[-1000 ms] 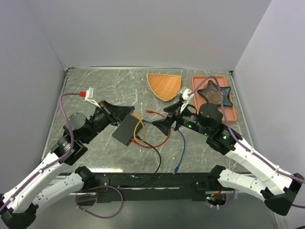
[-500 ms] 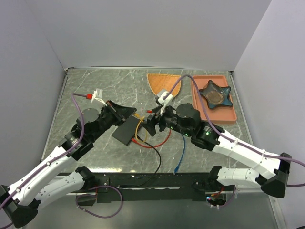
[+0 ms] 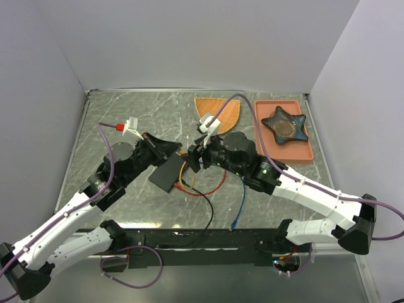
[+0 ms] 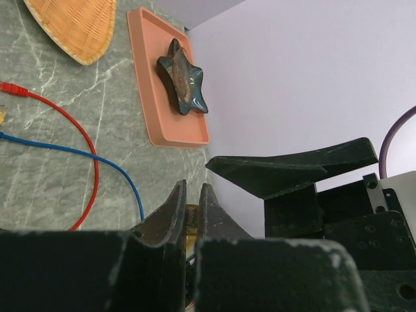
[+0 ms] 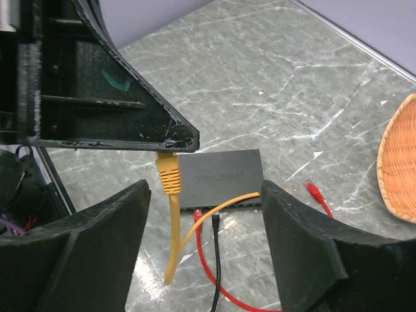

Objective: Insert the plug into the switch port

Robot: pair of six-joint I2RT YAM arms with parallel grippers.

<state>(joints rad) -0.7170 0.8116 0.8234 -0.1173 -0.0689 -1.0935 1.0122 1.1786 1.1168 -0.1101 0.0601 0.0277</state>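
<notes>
The left gripper (image 4: 193, 190) is clenched nearly closed. In its own wrist view only a sliver of yellow shows between the fingers, so it appears to pinch the yellow plug (image 5: 170, 177), though the contact itself is mostly hidden. From the right wrist view the plug hangs just below the left gripper's black finger, pointing up, with its yellow cable (image 5: 173, 240) trailing under it toward the table.

The right gripper (image 5: 205, 188) is still mostly open, but closing, and holding nothing. Its two fingers stand either side of the plug and the network switch (image 5: 221, 174). The switch is a flat matte-black box lying on the marbled table (image 3: 126, 113), and the plug hangs just beside its near left corner. The switch port (image 5: 224, 197) sits somewhere along the long edge facing this camera; which socket cannot be told. A red cable (image 5: 201, 253) and a black cable (image 5: 216, 260) already meet that edge.

Further off, a blue cable (image 4: 65, 149) crosses the table. A wicker basket (image 4: 75, 23) lies near the back edge, and beside it is a pink tray (image 4: 175, 127) holding a dark star-shaped dish (image 4: 183, 78)
</notes>
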